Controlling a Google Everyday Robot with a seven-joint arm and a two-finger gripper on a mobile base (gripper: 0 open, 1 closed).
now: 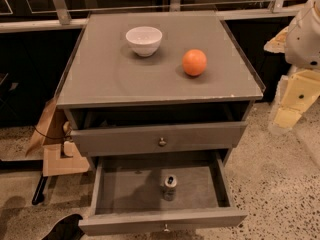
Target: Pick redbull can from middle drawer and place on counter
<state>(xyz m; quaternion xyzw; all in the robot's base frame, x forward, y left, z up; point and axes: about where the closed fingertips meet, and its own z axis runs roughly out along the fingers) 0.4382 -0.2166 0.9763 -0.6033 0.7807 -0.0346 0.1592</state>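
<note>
At centre frame, grey cabinet [240,115] on speckled floor [270,184]. Tabletop [110,69] is flat and bare along the front, so there looks to be room to set something down there. Middle drawer [160,221] stands wide open, sticking well past the cabinet front, which leaves its inside reachable from above. Top drawer [125,140] is only a little open, knob [162,142] centred. Its front overhangs the back of the middle drawer, so a reach probably has to come down over the front part. Gripper [292,109] is at the right edge, beside the cabinet and well apart from the drawer. It is released. Bowl [144,40] sits upright toward the back of the tabletop, with orange [194,62] to its right and apart from it, both off the front strip. Can [170,185] stands upright inside the middle drawer, a bit right of centre, touching no wall. Pick not yet done, judging by this.
</note>
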